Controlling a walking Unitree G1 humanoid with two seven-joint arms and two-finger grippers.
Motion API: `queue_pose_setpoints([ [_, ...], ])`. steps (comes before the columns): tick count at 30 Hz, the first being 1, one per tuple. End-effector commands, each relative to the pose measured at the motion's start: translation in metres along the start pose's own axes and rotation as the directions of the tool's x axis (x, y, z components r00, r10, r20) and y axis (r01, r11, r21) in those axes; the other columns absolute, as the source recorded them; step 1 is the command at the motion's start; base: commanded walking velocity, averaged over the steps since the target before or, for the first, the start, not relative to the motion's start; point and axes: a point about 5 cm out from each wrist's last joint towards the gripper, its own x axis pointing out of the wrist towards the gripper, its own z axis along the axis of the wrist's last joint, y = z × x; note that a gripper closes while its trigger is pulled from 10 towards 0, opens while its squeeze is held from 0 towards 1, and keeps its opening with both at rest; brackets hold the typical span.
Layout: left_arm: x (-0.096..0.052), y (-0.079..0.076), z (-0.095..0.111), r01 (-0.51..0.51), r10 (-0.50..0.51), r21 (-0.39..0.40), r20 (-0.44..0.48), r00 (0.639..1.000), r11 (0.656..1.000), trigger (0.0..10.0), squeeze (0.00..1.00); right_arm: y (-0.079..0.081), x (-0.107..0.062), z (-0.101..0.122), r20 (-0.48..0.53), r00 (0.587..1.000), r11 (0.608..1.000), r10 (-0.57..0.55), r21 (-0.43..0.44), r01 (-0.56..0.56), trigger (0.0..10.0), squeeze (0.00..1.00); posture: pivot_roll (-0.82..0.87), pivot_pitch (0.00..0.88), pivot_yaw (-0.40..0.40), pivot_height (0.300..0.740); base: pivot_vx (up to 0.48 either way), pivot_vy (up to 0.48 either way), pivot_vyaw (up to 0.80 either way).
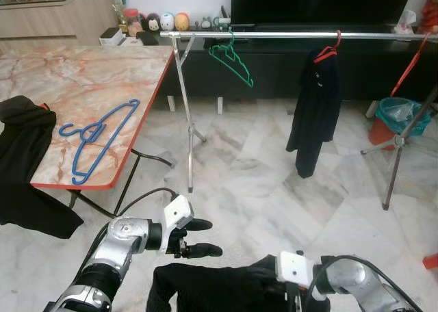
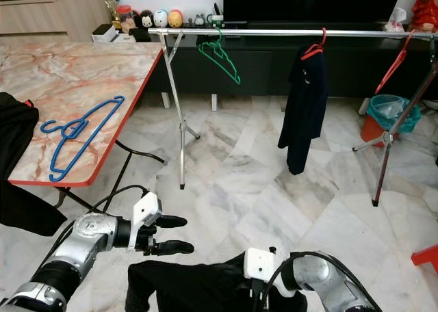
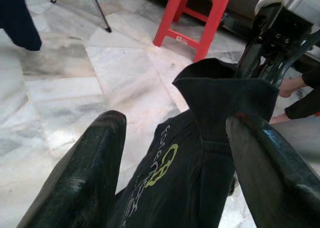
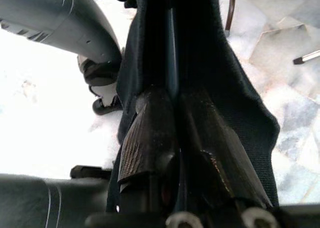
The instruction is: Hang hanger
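Right claw (image 4: 172,138) clamped on black garment (image 1: 212,288); left claw (image 1: 200,238) spread wide, empty, just beside garment; blue hanger (image 1: 96,137) on desk (image 1: 68,79).

1. Hangers: four. One blue hanger (image 1: 96,135) lies on the table, one green hanger (image 1: 231,60) hangs bare on the rail, one red hanger (image 1: 328,50) carries a dark garment, and another red hanger (image 1: 410,64) hangs at the rail's far end.
2. Dark garments: three. One hanging garment (image 1: 313,110), one draped garment (image 1: 27,165) on the table edge, one held garment (image 1: 219,288).
3. Tables: one marble table (image 1: 82,79).
4. Clothes rails: one rail (image 1: 287,35).
5. Red stools: one stool (image 3: 197,15).
6. Grippers: two, left gripper (image 1: 198,238) and right gripper (image 4: 172,138).
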Motion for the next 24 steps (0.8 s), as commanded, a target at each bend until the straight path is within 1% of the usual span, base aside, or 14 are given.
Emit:
queue_pose_setpoints([
  [1,0.003,-0.003,-0.003,0.0,0.0,0.002,-0.018,1.0,1.0,10.0,0.0,-0.013,-0.002,0.009,0.041,0.997,0.998,-0.066,0.005,0.065,0.0,0.0,-0.01,0.003,0.042,0.74,0.0,0.0,0.0],
  [8,0.006,-0.004,-0.001,0.007,-0.007,-0.002,-0.014,1.0,1.0,10.0,0.0,-0.018,0.001,0.012,0.054,0.993,0.994,-0.104,0.03,0.103,0.0,0.0,-0.01,0.003,0.041,0.74,0.0,0.0,0.0],
  [13,0.007,-0.004,0.001,0.025,-0.025,-0.007,-0.009,1.0,1.0,10.0,0.0,-0.024,0.004,0.018,0.065,0.991,0.993,-0.119,0.013,0.118,0.0,0.0,-0.01,0.005,0.041,0.74,0.0,0.0,0.0],
  [16,0.008,-0.004,0.003,0.033,-0.033,-0.011,0.002,0.999,0.999,10.0,0.0,-0.026,0.005,0.021,0.071,0.99,0.993,-0.119,0.009,0.119,0.0,0.0,-0.01,0.005,0.041,0.74,0.0,0.0,0.0],
  [20,0.008,-0.006,0.003,0.054,-0.054,-0.006,-0.011,0.998,0.999,10.0,0.0,-0.028,0.005,0.025,0.087,0.989,0.993,-0.12,0.002,0.12,0.0,0.0,-0.01,0.005,0.041,0.74,0.0,0.0,0.0],
  [24,0.009,-0.007,0.002,0.049,-0.049,-0.004,-0.009,0.999,0.999,10.0,0.0,-0.029,0.007,0.029,0.099,0.989,0.994,-0.109,-0.008,0.111,0.0,0.0,-0.01,0.006,0.04,0.74,0.0,0.0,0.0],
])
